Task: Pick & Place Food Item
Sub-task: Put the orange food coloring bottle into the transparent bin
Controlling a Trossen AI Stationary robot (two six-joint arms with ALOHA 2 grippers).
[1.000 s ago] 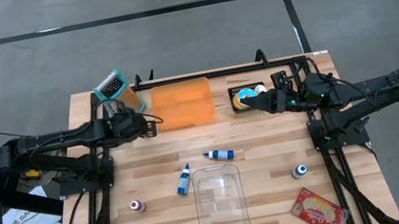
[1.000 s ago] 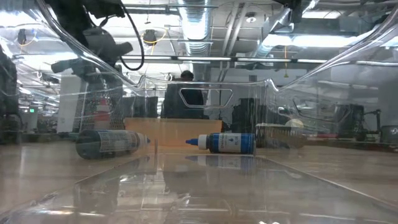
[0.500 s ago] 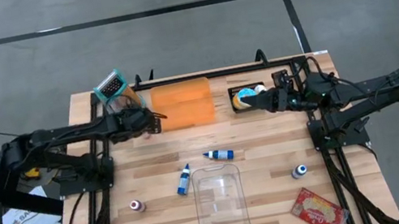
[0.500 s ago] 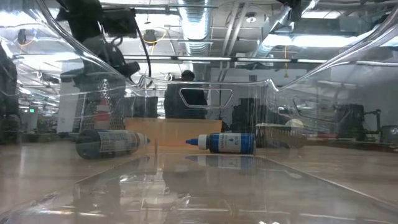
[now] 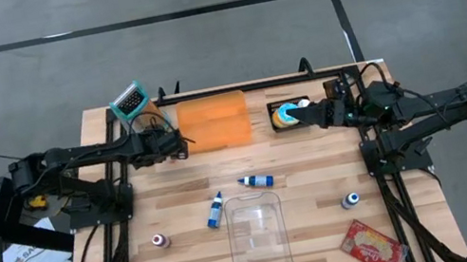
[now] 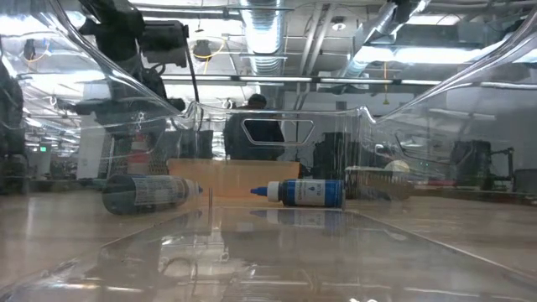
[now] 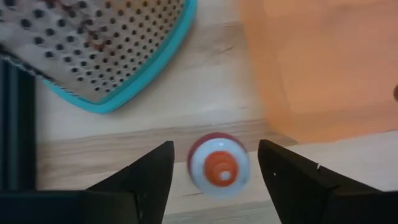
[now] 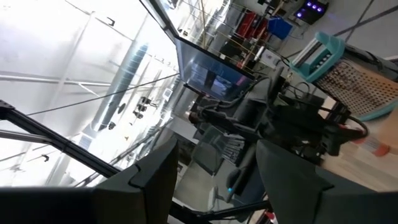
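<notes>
A small bottle with a red-and-white cap (image 7: 219, 165) stands upright on the wood between the teal perforated basket (image 7: 106, 50) and the orange board (image 7: 323, 56). My left gripper (image 7: 214, 146) hangs over it, open, one finger on each side and apart from it; from above it shows at the board's left edge (image 5: 177, 147). My right gripper (image 5: 300, 115) is open at the back right, tilted slightly upward, with nothing between its fingers (image 8: 216, 146). Its tips stand over a black tray (image 5: 273, 106) that holds a round blue-and-white thing (image 5: 286, 114).
Two blue bottles (image 5: 257, 181) (image 5: 216, 211) lie mid-table by a clear container (image 5: 259, 240). Small capped bottles stand at left (image 5: 160, 241) and right (image 5: 351, 199). A red packet (image 5: 372, 246) lies at the near right corner.
My left gripper has gone down. My right gripper has kept its place.
</notes>
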